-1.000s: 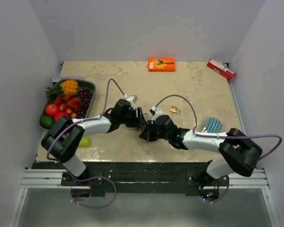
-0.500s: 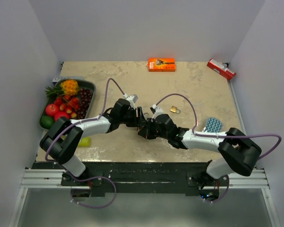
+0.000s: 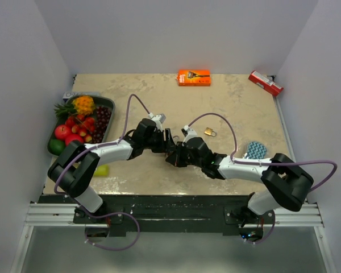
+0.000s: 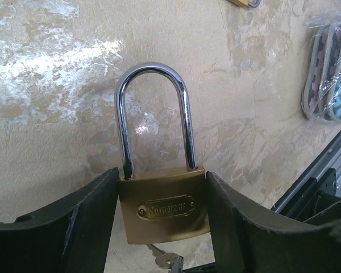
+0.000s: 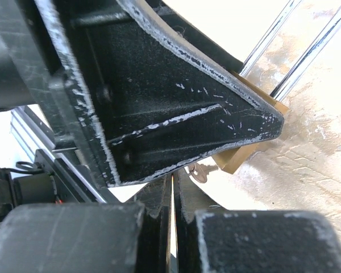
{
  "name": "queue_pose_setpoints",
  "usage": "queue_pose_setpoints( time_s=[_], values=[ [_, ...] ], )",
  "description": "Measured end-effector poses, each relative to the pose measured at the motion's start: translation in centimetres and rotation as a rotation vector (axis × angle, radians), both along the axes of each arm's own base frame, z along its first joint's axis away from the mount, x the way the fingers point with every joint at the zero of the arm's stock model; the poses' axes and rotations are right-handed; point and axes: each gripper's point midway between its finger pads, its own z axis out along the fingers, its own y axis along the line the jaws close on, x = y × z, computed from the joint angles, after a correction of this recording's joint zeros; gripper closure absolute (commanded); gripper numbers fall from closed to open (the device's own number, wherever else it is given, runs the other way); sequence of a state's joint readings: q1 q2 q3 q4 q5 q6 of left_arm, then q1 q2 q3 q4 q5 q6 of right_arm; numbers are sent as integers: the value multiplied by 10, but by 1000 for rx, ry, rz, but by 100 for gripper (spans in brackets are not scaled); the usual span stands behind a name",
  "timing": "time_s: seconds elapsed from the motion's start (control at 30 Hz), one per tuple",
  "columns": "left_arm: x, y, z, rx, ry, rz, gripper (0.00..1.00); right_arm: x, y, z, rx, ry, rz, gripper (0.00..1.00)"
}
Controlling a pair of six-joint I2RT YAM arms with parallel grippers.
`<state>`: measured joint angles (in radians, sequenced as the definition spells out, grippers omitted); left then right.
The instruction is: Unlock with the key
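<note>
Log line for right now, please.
left gripper: holding padlock | right gripper: shut, at key under padlock | shackle: closed

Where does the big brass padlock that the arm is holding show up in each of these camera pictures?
Top external: mid-picture, mostly hidden where the left gripper meets the right gripper.
Left wrist: brass padlock lower middle, shackle up.
Right wrist: only a brass corner at right, behind a black finger.
Shared landmark: the left gripper's black fingers clamping it.
</note>
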<state>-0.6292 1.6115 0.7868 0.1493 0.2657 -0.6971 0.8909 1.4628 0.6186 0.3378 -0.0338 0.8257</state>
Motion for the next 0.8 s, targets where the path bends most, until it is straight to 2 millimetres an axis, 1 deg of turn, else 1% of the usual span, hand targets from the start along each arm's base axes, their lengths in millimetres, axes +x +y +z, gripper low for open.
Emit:
queue_pose_setpoints(
  time_s=[0.23,0.3,0.4,0.47,0.67,0.8],
  values=[
    [3,3,0,1,1,11,100,1,-2,12,33,-16,-23,100],
    [7,7,0,1,1,23,100,-3,-7,7,33,-1,-28,100],
    [14,14,1,0,-1,49,100,-11,-15,-9,7,35,-33,100],
    [17,18,2,-1,-3,60,100,-13,-18,-14,-6,48,-34,100],
    [20,21,6,-7,-10,71,100,-14,-19,-15,-19,47,-29,100],
    [19,21,6,-9,-9,68,100,-13,-11,-8,-4,43,-4,100]
  ],
)
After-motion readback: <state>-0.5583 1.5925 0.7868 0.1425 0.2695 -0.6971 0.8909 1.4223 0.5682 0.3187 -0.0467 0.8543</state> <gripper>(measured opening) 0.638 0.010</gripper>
